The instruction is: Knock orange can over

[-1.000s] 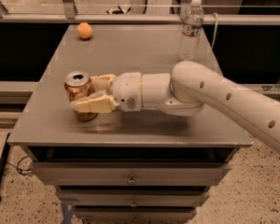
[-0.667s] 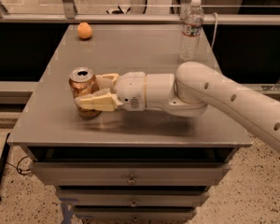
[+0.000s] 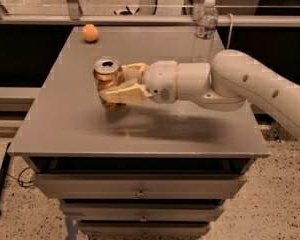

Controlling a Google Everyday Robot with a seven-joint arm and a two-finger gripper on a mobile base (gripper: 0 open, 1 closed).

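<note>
The orange can (image 3: 104,77), shiny copper with a silver open top, is at the left-middle of the grey table (image 3: 155,131). It is roughly upright and leans slightly. My gripper (image 3: 112,83) reaches in from the right. It is shut on the can, with one cream finger (image 3: 126,92) across the can's front and the other behind it. The fingers hide the can's right side. I cannot tell whether the can's base touches the table.
A small round orange fruit (image 3: 90,32) lies at the table's back left. A clear plastic water bottle (image 3: 204,29) stands at the back right, just behind my white arm (image 3: 240,81). Drawers (image 3: 140,186) sit below the tabletop. A railing runs behind the table.
The gripper and the can between its fingers have moved together to the right and away from the table's front edge. The fruit and the bottle have not moved.
</note>
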